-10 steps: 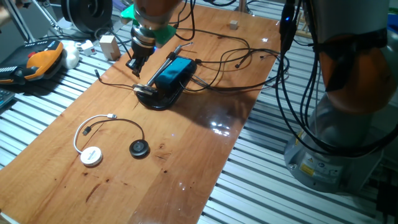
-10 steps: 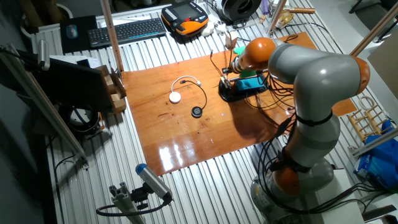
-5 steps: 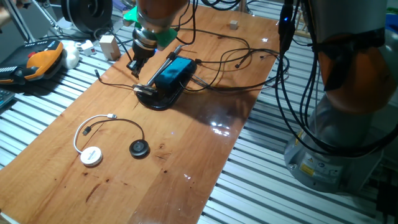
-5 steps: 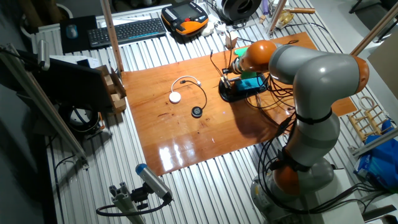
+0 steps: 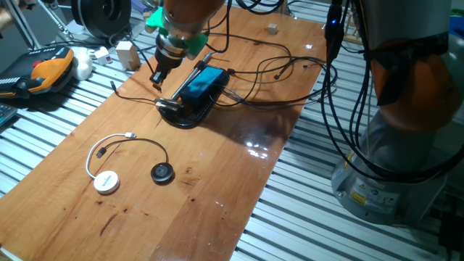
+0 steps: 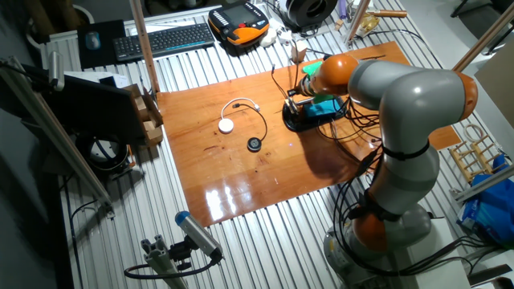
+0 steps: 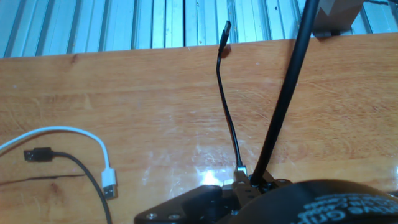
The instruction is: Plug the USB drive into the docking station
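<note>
The docking station (image 5: 201, 83) lies just beside the gripper (image 5: 156, 77).

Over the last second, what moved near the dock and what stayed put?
The gripper has barely moved. Nothing visibly grasped or released. The dock, its cables, and the white puck stayed put.

One fixed view looks down on the wooden surface (image 5: 217, 181); the other looks down from afar; the hand view hangs close above it.
</note>
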`<action>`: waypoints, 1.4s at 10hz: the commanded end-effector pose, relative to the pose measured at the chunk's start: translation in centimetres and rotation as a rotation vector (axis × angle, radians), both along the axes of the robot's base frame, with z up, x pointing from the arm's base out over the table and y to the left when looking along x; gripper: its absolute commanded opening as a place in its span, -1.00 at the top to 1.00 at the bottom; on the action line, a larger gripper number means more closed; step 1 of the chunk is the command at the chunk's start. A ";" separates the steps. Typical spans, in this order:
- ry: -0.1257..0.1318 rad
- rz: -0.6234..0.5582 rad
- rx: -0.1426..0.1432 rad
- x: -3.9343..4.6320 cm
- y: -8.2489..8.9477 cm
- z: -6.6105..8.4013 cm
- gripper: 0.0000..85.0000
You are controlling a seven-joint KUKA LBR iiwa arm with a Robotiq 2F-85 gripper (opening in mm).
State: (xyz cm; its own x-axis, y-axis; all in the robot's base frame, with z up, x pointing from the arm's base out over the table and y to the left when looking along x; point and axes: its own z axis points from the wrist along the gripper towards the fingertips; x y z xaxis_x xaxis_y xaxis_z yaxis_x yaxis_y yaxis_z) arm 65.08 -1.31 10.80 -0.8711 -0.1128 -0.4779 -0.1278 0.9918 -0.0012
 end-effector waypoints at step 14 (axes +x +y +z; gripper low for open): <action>0.002 0.042 0.021 0.36 0.3 -1.6 1.00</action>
State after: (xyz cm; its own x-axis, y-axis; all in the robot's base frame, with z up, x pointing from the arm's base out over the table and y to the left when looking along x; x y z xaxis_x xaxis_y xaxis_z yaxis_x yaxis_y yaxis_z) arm 65.43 -0.97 9.17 -0.8671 -0.1391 -0.4784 -0.1693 0.9853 0.0203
